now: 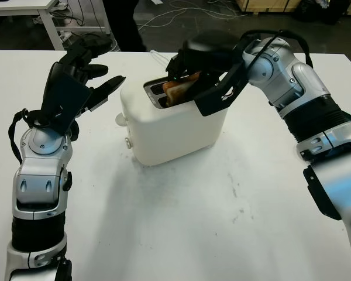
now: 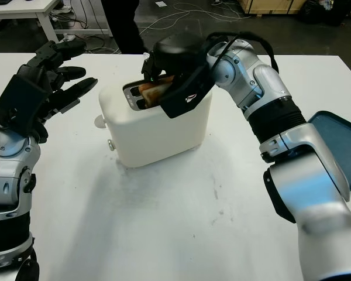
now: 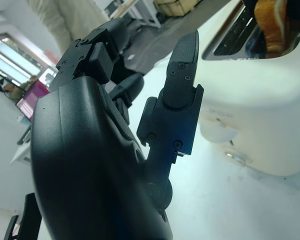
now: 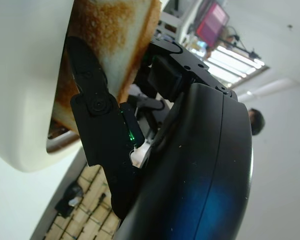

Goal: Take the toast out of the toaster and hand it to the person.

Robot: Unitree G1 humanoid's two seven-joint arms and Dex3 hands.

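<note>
While curled over the top of the toaster [image 1: 175,132], closes the right hand [image 1: 202,55] around the toast, black fingers [image 4: 97,115] pressed against the browned face of the slice. Looks like a touch and not yet a real hold, judging from the right wrist view, though the far side of the slice is hidden there. Sees the toast only half out: upper part above the slot and tilted a little, lower part down inside the white body.

Counts therefore as the first part of the task, near its end but not finished: reached, still being grasped, not yet lifted clear. Remains to draw the slice up out of the slot, to carry it over the white table [image 1: 193,222], and to give it over. Asks probably for a straight upward pull, since a slanted one could catch the slice on the slot's edge and drag or tip the toaster with it.

Further out, carries nothing in the left hand [image 1: 76,88]: open, raised in the air near the toaster's left side, apart from it. Could serve to steady the toaster, as a guess, but touches nothing now.

Beyond the far edge of the table, to be noted: the dark legs of a person [image 1: 126,23], standing behind the toaster and somewhat to the left. Calls likely for a long reach forward at the handover, judged from that position.
</note>
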